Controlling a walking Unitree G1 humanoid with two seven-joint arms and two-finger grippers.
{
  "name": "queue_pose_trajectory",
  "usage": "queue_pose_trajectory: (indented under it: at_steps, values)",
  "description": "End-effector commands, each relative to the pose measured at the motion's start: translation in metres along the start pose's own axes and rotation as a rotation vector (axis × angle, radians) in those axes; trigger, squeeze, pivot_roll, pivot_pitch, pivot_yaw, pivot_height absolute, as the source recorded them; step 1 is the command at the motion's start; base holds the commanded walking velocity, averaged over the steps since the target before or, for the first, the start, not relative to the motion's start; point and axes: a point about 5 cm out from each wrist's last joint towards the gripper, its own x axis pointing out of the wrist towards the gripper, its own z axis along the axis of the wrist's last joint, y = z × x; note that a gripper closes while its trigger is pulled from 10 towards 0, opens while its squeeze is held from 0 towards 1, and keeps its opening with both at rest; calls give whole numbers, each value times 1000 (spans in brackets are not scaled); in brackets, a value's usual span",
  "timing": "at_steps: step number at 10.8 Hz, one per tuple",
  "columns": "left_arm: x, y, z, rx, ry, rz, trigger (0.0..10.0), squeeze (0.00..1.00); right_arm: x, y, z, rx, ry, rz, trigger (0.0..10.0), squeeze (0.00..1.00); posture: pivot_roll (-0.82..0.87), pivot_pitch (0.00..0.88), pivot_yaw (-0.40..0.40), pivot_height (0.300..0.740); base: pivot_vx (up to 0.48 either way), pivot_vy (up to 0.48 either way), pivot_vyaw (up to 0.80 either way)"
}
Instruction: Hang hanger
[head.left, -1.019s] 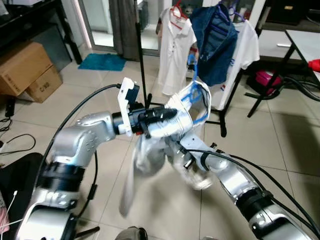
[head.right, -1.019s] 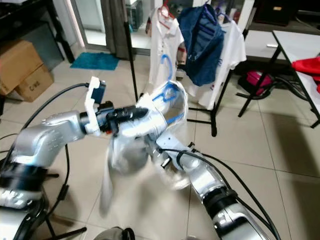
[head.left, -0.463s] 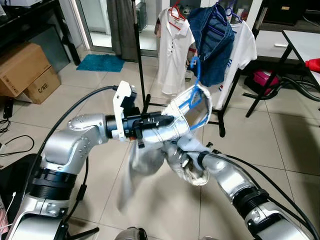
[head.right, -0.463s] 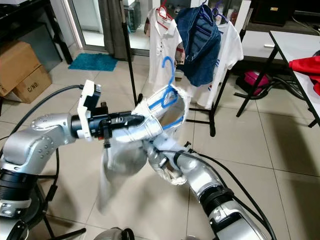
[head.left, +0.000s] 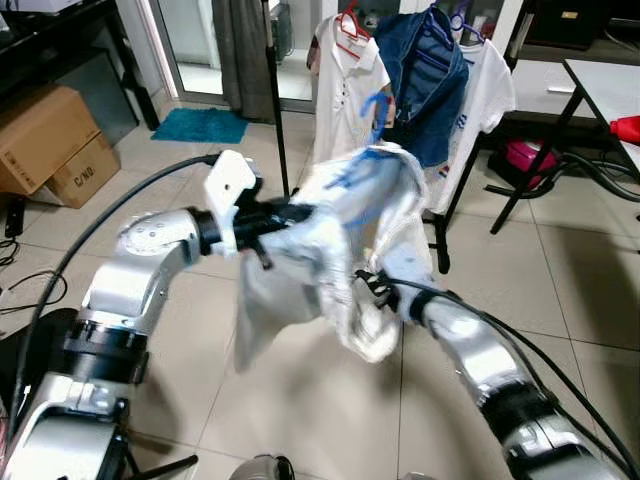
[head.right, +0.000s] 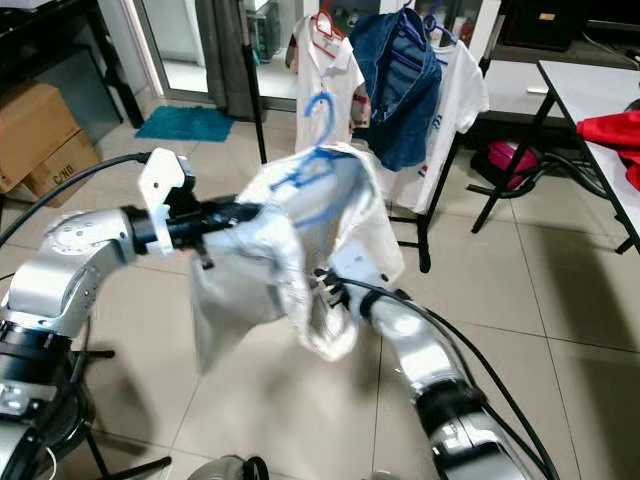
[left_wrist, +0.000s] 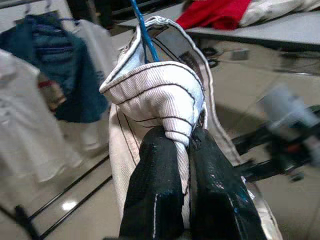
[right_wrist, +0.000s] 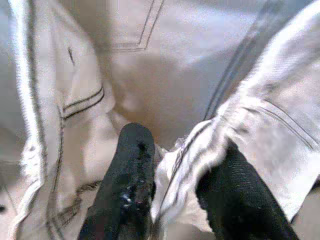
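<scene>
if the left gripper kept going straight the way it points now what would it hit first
Probably the table on the right. The left gripper, shut on the white shirt, points toward it, though depth is hard to judge.

Both silver arms extend forward at mid-height. Left gripper (left_wrist: 186, 150) has its fingers pinched together on white cloth (left_wrist: 160, 100); right gripper (right_wrist: 175, 175) has its fingers open around a fold of it.

Silver jointed arms, black cables, white left wrist bracket, black-fingered left hand (left_wrist: 185, 145)
</scene>
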Motion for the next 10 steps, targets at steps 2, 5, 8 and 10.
queue_pose_trajectory:
  at_steps: [2, 5, 8, 10]
  values:
    - [-15, 26, 13, 80, -64, 134, 0, 0, -14, 5, 10, 27, -130, 120, 10000, 1000, -84, 0, 83, 740, 0, 0, 0]
    - [-24, 32, 3, 157, -14, 100, 0, 0, -36, -9, 18, 71, -246, 72, 10000, 1000, -94, 0, 80, 740, 0, 0, 0]
    - [-31, 24, -12, 185, 3, 43, 0, 0, -54, -77, 71, 136, -469, -220, 10000, 0, -106, 0, 77, 740, 0, 0, 0]
    - [-29, 13, -11, 182, -40, -23, 0, 0, -46, -96, 85, 118, -451, -279, 10000, 0, -96, 0, 63, 740, 0, 0, 0]
